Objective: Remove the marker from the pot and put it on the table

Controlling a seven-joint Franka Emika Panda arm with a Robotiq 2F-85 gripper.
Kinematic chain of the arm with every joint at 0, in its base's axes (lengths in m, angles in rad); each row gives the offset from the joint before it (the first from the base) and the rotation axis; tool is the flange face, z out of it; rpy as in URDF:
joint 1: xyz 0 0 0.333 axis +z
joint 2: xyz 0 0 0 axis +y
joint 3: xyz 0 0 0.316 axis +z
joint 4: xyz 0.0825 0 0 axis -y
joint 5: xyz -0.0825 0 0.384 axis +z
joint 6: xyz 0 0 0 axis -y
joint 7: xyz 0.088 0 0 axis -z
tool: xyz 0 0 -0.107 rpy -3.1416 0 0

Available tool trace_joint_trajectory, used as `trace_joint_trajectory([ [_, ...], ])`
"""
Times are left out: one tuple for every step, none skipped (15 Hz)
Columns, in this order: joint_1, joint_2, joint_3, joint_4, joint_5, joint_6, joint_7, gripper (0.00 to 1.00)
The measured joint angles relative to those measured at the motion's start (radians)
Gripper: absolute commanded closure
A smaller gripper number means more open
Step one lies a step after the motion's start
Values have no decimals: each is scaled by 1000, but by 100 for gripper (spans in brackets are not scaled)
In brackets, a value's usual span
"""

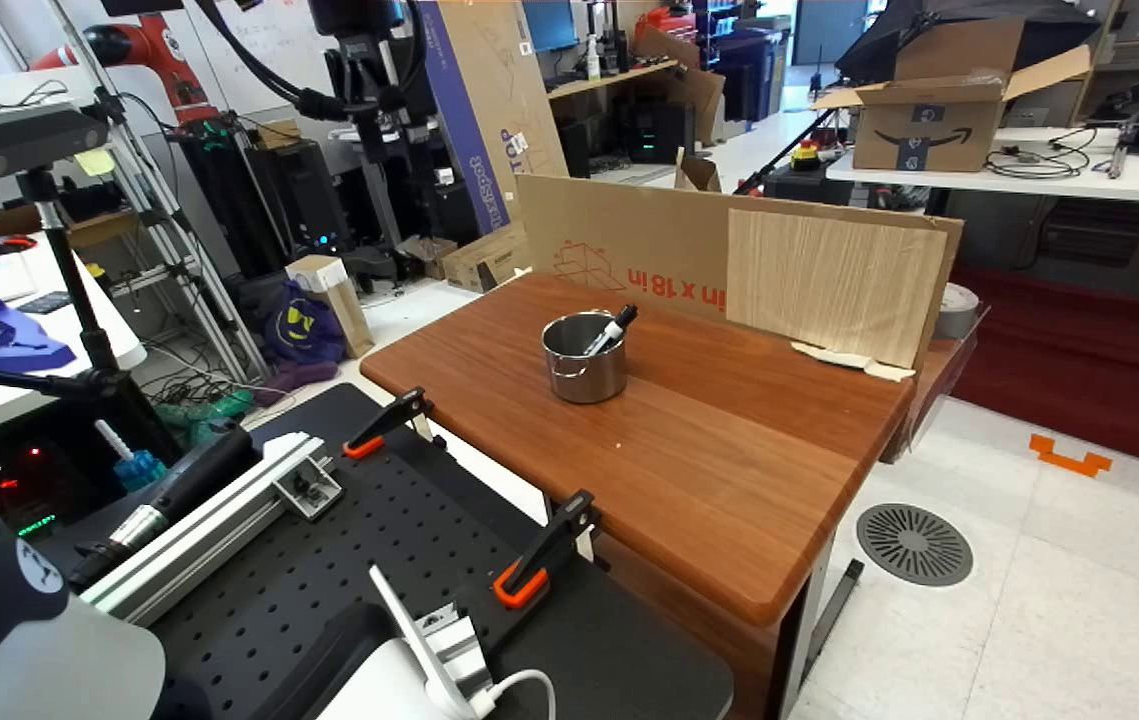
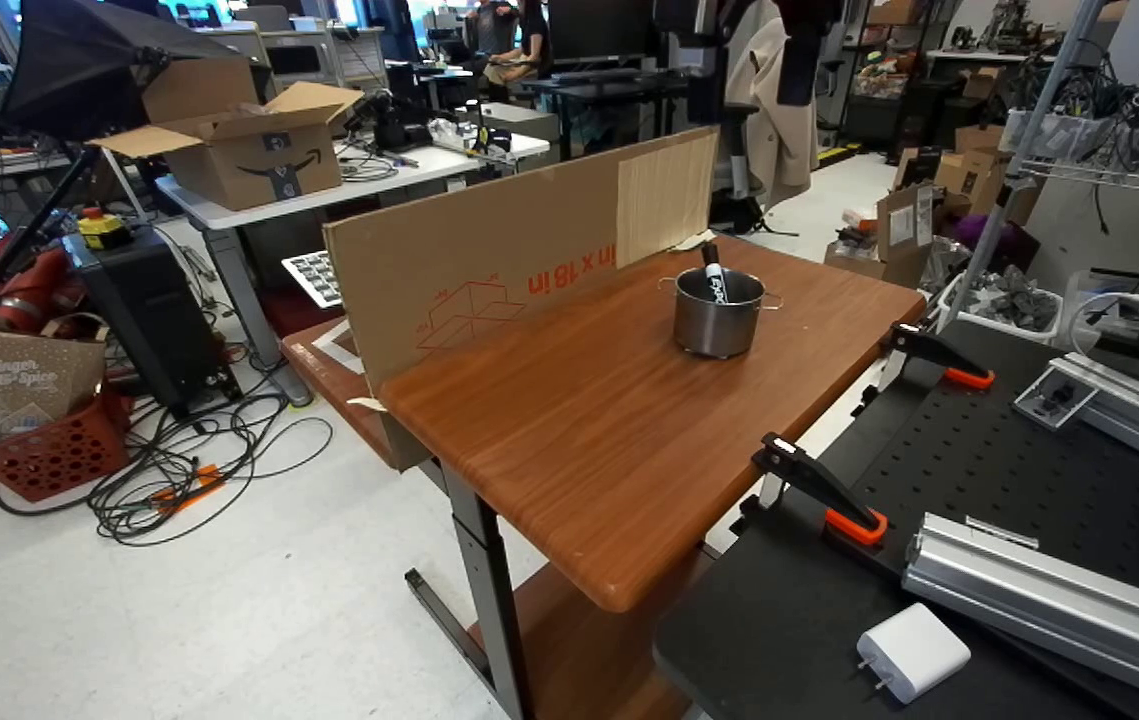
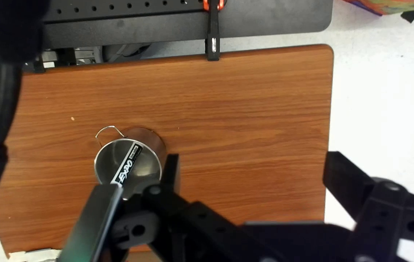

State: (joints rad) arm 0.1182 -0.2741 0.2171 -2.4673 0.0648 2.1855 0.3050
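Observation:
The marker, white and black with a black cap, leans inside the pot with its cap end above the rim. It shows in both exterior views (image 1: 610,332) (image 2: 715,274) and in the wrist view (image 3: 128,163), where its lower-left end is hidden behind a gripper part. The shiny silver pot (image 1: 584,374) (image 2: 715,328) (image 3: 153,141) stands upright on the reddish-brown table (image 1: 709,480) (image 2: 569,430) (image 3: 250,102). My gripper (image 3: 252,156) is open and empty, with its fingers wide apart. It is above the table; in the wrist view the pot is left of its left finger.
A cardboard panel (image 1: 649,240) (image 2: 489,270) stands along the table's far edge. Black clamps with orange pads (image 1: 554,545) (image 2: 814,485) (image 3: 213,36) grip the edge of the black perforated bench (image 1: 399,530). A white charger (image 2: 914,652) lies on the bench.

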Motion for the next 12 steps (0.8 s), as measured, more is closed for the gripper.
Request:
trace_joint_trajectory([
  [-9, 14, -12, 0, 0, 26, 17, 0],
  [-19, 29, -24, 0, 0, 53, 32, 0],
  [-30, 46, -39, 1, 1, 79, 45, 0],
  [-42, 65, -55, 1, 1, 107, 56, 0],
  [-55, 84, -72, 1, 3, 136, 65, 0],
  [-67, 103, -88, 1, 6, 165, 74, 0],
  [-79, 124, -105, 1, 10, 197, 81, 0],
  [-91, 143, -121, 1, 18, 229, 87, 0],
  [-100, 164, -137, 2, 27, 265, 91, 0],
  [-107, 184, -150, 2, 42, 300, 92, 0],
  [-111, 204, -161, 2, 59, 336, 93, 0],
  [-113, 224, -171, 2, 79, 369, 93, 0],
])
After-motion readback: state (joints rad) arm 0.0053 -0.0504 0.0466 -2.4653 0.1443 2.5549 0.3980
